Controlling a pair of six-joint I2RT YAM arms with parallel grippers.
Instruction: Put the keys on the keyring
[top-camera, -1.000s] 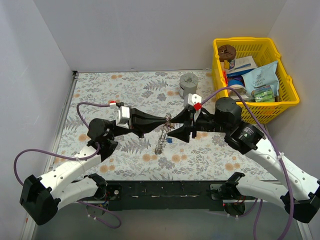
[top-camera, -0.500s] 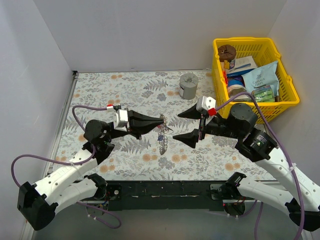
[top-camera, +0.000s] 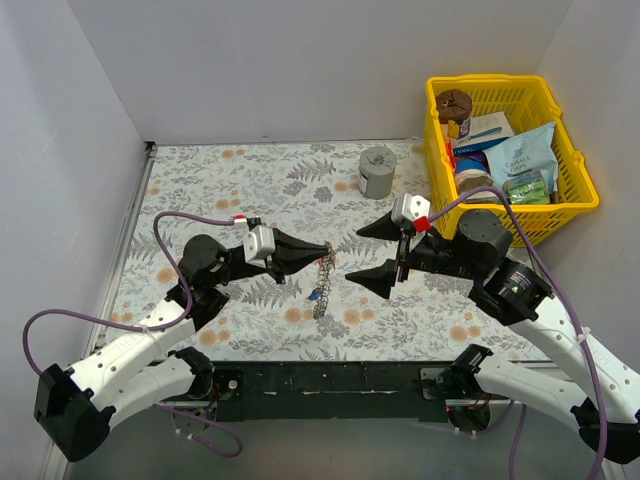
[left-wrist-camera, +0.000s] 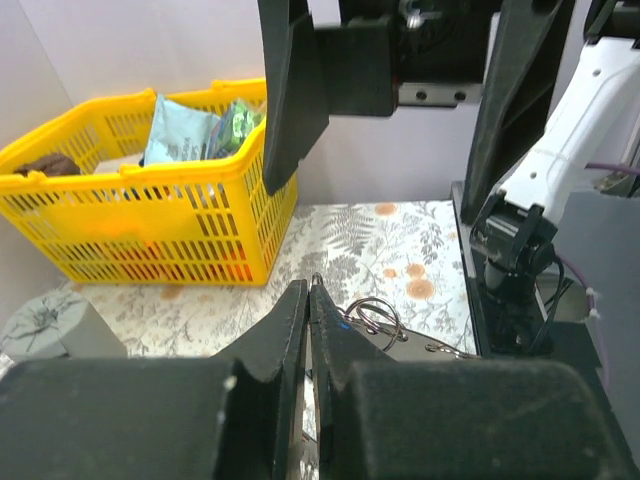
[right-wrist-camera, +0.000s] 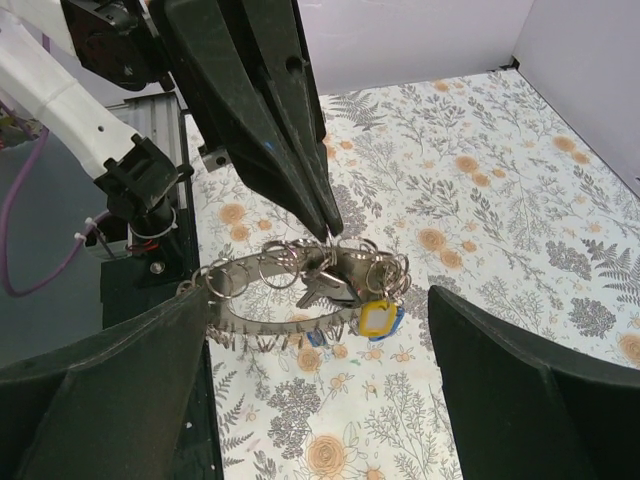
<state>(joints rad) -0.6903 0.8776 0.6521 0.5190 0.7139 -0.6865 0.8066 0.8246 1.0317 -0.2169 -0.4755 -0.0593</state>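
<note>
My left gripper (top-camera: 327, 251) is shut on the top of the keyring (top-camera: 322, 278) and holds it above the floral table. The keyring is a large silver band hung with many small split rings. In the right wrist view the keyring (right-wrist-camera: 250, 272) hangs from the left fingertips (right-wrist-camera: 322, 222), with a silver key (right-wrist-camera: 333, 291), a blue-headed piece (right-wrist-camera: 317, 338) and a yellow-and-blue tag (right-wrist-camera: 378, 317) on it. My right gripper (top-camera: 353, 255) is open and empty just right of the ring, one finger on each side (right-wrist-camera: 100, 390). In the left wrist view the fingers (left-wrist-camera: 312, 290) are pressed together, with small rings (left-wrist-camera: 375, 318) beside them.
A grey cylindrical cup (top-camera: 377, 171) stands at the back of the table. A yellow basket (top-camera: 572, 168) of packets sits at the back right. White walls close in the left, back and right sides. The black base rail (top-camera: 330, 380) runs along the near edge.
One second ago both grippers met at the ring. The right gripper has since opened and drawn back to the right. The left gripper keeps the ring, which now hangs lower.
</note>
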